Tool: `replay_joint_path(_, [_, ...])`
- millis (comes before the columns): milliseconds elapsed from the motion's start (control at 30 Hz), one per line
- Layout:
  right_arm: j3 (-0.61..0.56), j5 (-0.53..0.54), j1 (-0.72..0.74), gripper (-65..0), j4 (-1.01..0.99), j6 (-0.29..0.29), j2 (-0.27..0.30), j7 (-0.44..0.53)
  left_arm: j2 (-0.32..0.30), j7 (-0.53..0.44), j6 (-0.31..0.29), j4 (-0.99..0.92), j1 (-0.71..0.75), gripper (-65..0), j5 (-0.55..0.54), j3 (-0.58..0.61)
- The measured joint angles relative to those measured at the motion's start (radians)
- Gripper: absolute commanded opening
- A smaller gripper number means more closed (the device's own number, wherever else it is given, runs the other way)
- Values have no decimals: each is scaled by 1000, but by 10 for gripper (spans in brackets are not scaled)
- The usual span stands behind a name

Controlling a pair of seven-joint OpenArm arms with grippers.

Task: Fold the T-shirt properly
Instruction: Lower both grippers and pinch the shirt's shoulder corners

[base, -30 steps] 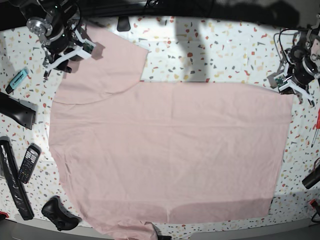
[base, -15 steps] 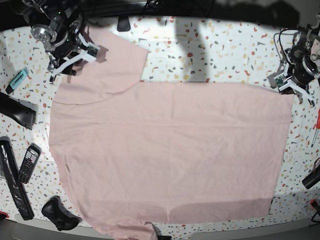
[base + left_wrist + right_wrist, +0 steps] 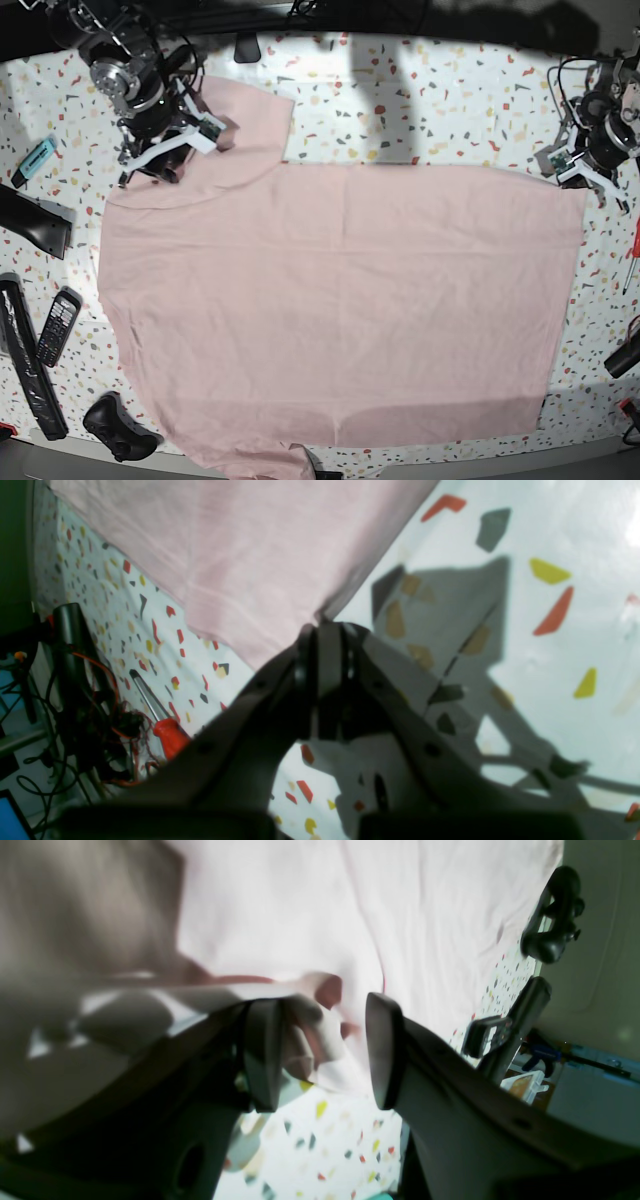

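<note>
The pale pink T-shirt lies spread flat on the speckled table, one sleeve pointing to the far left. No lettering shows on it. My right gripper hangs over that sleeve's edge, open. In the right wrist view its fingers straddle a rumpled bit of the shirt's hem without pinching it. My left gripper is shut at the shirt's far right corner. In the left wrist view its tips sit right beside that corner, and I cannot tell if they touch it.
Along the left edge lie a teal object, a black remote, a long black bar and a game controller. A red-handled screwdriver and tangled cables lie near the left arm.
My right arm has swung from the table's far left corner inward over the sleeve, its gripper staying open. The left arm has not moved, but the sleeve's far end has shifted nearer.
</note>
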Motion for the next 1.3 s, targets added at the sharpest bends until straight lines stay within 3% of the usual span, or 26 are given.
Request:
replay_joint_path(167, [-17, 28, 21, -403, 1, 35, -11, -20, 1, 15, 0, 0, 0, -650, -7, 0])
replay_joint_path(400, [-23, 55, 21, -650, -1, 50, -17, -51, 1, 19, 0, 1, 0, -650, -11, 0])
replay_joint_path(500, [-23, 2, 19, -650, -1, 48, -17, -52, 1, 19, 0, 1, 0, -650, -11, 0])
replay_joint_path(667, [-24, -49, -6, -650, 31, -84, 17, -63, 0, 32, 1, 1, 2, -650, -75, 0])
replay_joint_path(833, [-24, -29, -75, -650, 102, -150, 101, -224, -2, 47, 16, 32, 37, -650, -74, -4])
replay_joint_path(1033, [43, -23, -198, -650, 162, -174, 144, -228, -11, 93, 16, 128, 140, -650, -87, -40])
replay_joint_path(1300, [159, -22, -419, -650, 275, -189, 145, -221, -8, 98, -14, 285, 374, -650, -96, -231])
